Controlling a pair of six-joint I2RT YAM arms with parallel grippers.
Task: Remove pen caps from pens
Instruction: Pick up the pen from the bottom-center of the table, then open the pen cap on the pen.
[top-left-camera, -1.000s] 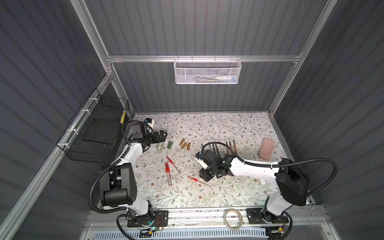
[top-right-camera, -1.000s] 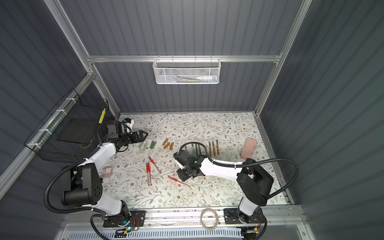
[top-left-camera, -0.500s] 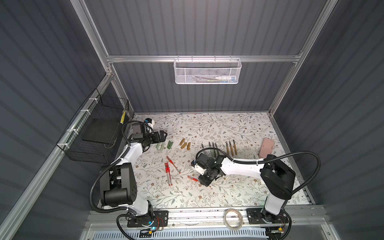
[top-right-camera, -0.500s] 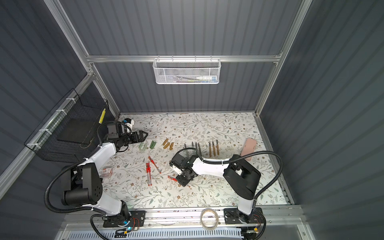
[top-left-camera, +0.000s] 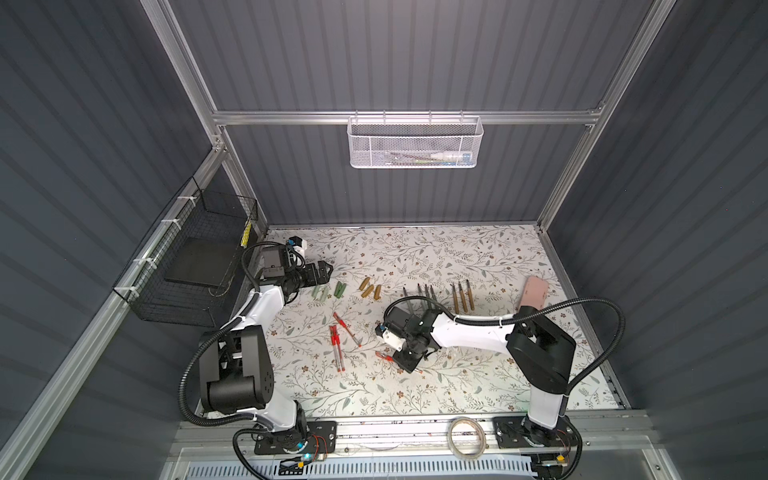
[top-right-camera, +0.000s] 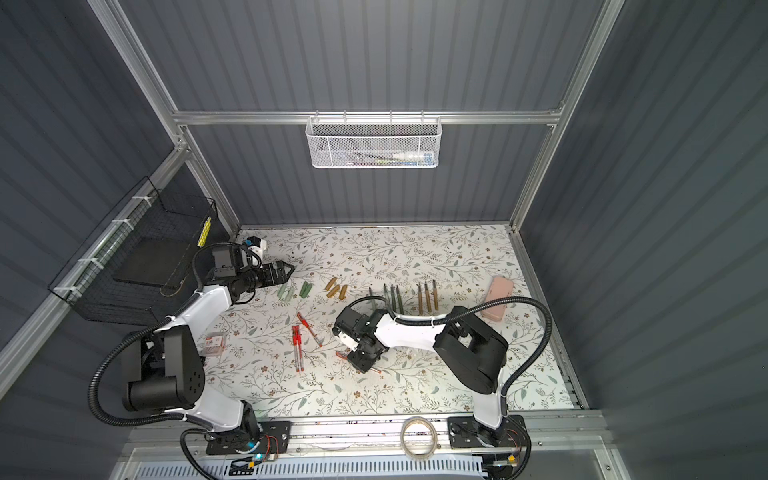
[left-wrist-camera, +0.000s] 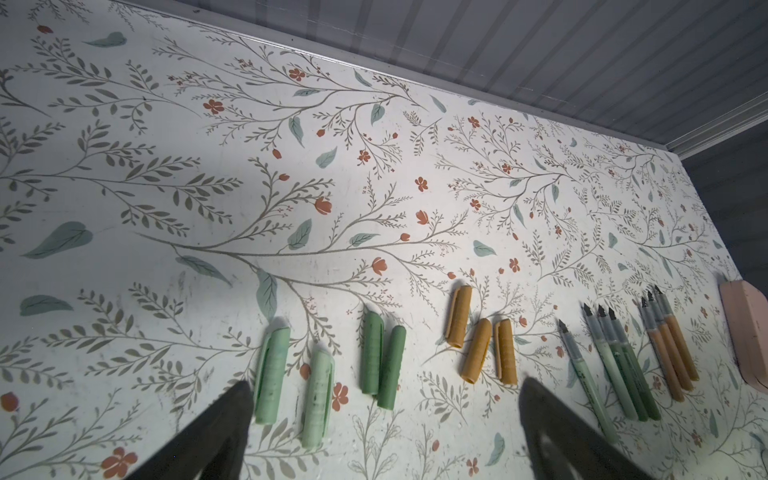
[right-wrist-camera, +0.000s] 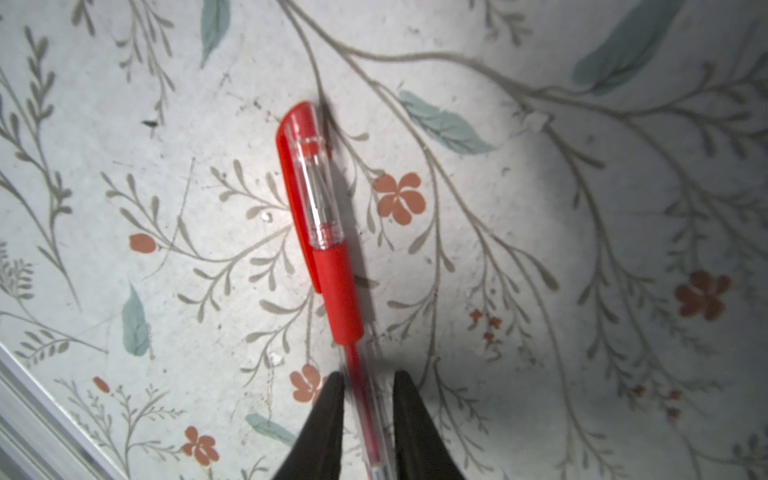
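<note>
Right wrist view: red pen (right-wrist-camera: 337, 291) lies flat on the floral table (right-wrist-camera: 540, 257), red cap (right-wrist-camera: 309, 174) on. Right gripper (right-wrist-camera: 368, 380) straddles the clear barrel, fingers nearly together — whether they actually pinch it, cannot tell. A barrel-end hold presumably leaves the cap free for pulling. Left gripper (left-wrist-camera: 386, 384) is spread wide over loose green caps (left-wrist-camera: 372, 353) — well apart from this pen.

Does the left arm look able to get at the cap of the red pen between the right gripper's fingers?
Probably yes. The cap sticks out clear of the right gripper, which straddles the barrel, nothing lies on it, and the left gripper is open. It is some way off, though.
</note>
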